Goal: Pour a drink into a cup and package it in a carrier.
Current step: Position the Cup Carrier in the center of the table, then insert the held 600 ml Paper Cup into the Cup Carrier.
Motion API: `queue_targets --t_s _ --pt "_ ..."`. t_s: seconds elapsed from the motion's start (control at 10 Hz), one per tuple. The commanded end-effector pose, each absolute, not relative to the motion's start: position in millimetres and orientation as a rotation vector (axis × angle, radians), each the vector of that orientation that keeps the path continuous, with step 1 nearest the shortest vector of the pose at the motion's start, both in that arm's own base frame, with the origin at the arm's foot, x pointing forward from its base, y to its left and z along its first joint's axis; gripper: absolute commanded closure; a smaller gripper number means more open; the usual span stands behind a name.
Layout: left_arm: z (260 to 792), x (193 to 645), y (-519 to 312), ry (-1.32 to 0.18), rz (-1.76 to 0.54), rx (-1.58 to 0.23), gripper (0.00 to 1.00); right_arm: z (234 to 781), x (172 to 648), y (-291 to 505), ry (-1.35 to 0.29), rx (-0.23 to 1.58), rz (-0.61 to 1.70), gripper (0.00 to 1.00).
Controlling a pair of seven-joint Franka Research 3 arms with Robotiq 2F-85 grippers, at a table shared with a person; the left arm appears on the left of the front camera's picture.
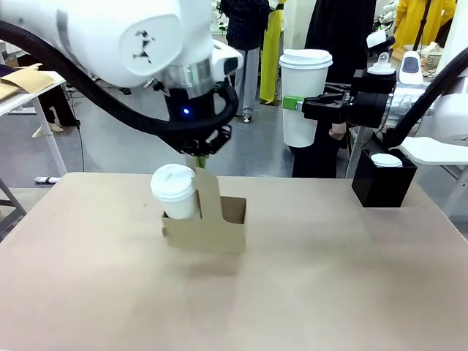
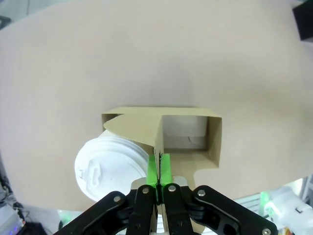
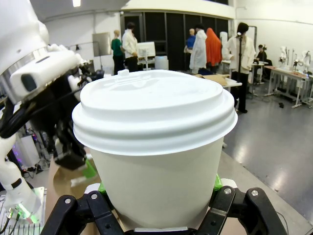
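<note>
Packaging step: left tool [image 2: 159, 166] is pinching the handle panel of the brown cardboard carrier [image 1: 212, 232] at mid surface [image 1: 329, 278]; right tool [image 1: 298, 103] is clasping a lidded white paper cup [image 1: 306, 88] aloft, likely bound for the empty slot [image 1: 232, 210].

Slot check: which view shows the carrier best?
Left wrist view: top-down on the carrier, one slot holding a cup, one empty, left claw on its handle. Front view gives its side; right wrist view faces a second cup.

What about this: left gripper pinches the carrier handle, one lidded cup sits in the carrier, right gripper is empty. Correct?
Not quite. The right gripper is not empty: it is shut on a second lidded white cup, as the right wrist view shows. The rest stands.
</note>
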State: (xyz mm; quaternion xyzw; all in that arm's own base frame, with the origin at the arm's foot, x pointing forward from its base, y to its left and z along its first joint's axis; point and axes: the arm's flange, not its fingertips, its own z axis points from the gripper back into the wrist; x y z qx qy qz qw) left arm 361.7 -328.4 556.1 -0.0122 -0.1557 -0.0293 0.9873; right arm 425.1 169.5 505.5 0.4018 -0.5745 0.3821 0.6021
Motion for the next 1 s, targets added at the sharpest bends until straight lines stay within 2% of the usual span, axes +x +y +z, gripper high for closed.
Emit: queue_targets --t_s 0.0,0.6,0.9 --pt "537.5 357.6 -343.4 -0.305 -0.06 -0.045 0.98 508.6 424.6 170.6 -1.334 0.927 0.874 0.2" --pt "484.9 361.4 -382.2 -0.238 -0.011 0.003 0.98 508.6 424.6 170.6 -1.334 0.927 0.874 0.2" --pt "495.7 359.2 -372.1 -0.237 -0.033 -0.03 0.98 508.6 424.6 170.6 -1.334 0.927 0.874 0.2"
